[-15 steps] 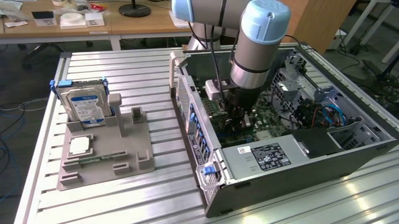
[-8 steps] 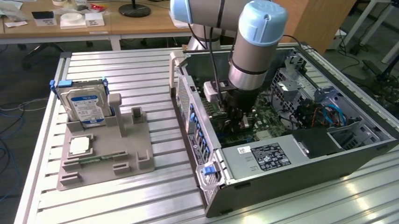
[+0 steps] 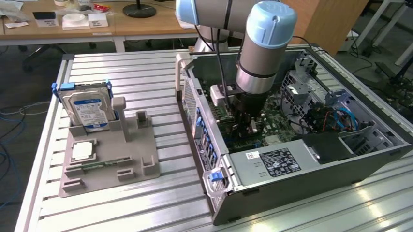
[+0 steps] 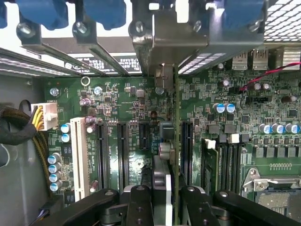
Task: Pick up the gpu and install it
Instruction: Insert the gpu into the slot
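Open computer case (image 3: 284,159), motherboard (image 4: 122,108) inside, hand (image 4: 162,197) gripping gpu (image 4: 168,141) edge-on

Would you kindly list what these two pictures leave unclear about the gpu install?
- Exterior view: the arm hides the tool and most of the gpu.
- Wrist view: the gpu is edge-on, so whether it is seated in its slot cannot be told.
- Wrist view: the tool is cut off by the picture edge.
- Exterior view: the hard drive label is too small to read.
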You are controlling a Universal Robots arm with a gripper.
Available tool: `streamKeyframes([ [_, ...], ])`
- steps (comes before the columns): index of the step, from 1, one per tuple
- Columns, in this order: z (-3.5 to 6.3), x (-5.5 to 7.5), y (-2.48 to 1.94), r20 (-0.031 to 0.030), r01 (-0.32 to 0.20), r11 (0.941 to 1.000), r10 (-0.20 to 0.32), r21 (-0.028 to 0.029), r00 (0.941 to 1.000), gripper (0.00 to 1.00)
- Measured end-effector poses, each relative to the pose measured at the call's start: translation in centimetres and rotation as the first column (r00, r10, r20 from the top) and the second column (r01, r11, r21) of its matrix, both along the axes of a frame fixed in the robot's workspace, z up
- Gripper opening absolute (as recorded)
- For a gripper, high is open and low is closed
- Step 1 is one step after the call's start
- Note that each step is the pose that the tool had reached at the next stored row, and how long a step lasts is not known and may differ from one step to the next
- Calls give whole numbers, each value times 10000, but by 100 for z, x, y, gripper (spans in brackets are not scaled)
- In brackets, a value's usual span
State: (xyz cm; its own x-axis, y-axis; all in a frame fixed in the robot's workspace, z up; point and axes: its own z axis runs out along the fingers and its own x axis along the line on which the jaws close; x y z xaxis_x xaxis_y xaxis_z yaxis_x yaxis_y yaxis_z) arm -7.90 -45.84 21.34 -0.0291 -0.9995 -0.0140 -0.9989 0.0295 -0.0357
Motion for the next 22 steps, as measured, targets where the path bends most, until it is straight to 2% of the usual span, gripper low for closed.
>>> streamKeyframes([
  [3, 0, 0, 0, -1, 1, 10000, -1, 2, 10000, 28],
  [4, -10, -7, 5, -30, 8, 10000, -8, 45, 10000, 29],
  [6, 3, -6, 4, -40, 5, 10000, -5, 25, 10000, 29],
  [7, 13, -4, 2, -37, 0, 10000, 0, 24, 10000, 35],
  [8, 34, -4, 2, -34, -1, 10000, 1, 23, 10000, 35],
  [22, 654, -4, 3, -18, 0, 10000, 0, 23, 10000, 35],
])
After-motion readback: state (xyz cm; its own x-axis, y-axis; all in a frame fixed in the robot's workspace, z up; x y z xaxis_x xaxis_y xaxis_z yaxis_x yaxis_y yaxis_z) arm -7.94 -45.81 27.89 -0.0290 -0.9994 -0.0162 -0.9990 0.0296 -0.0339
